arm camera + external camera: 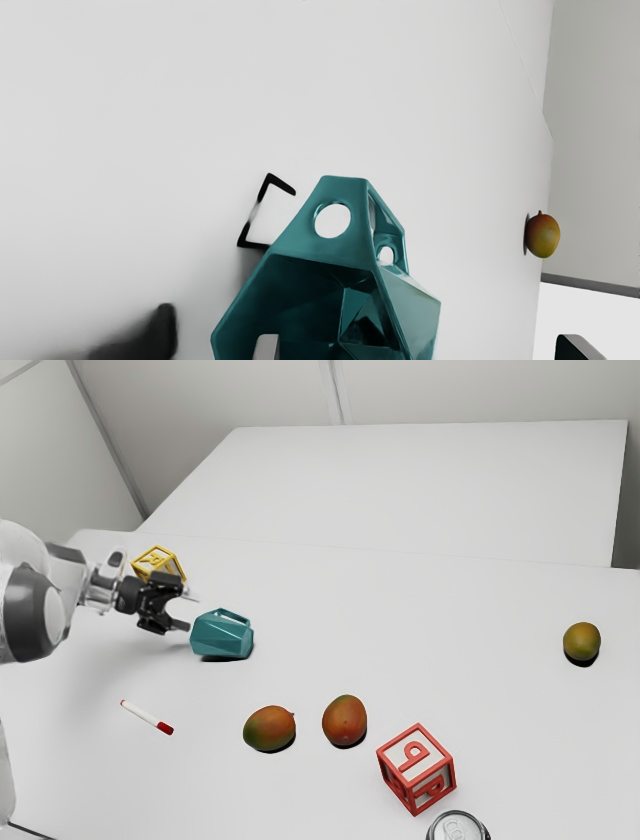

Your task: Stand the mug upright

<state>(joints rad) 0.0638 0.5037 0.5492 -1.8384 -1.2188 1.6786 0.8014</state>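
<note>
1. OK so the teal, shiny, faceted mug (222, 638) is lying on its side on the white counter (480, 690), definitely not upright.
2. The black two-finger gripper (190, 612) is open, fingers well apart, and not holding anything. It's just beside the mug, toward the exterior view's left.
3. The mug's mouth faces the gripper. In the wrist view one fingertip overlaps that dark opening and the other is off past the mug's side. Can't tell if the first one is actually inside or just in front.
4. The handle is on the mug's far side as the exterior view has it.
5. Yellow-framed letter block (160, 563) is behind the gripper, far side.
6. Nearer: a white marker with a red cap (147, 717) on the left, then two red-green mangoes (345, 721), then a red-framed letter block (417, 770) and a silver-topped can (459, 828) at the near edge.
7. One more greenish-orange mango (582, 643) is way over right.
</note>
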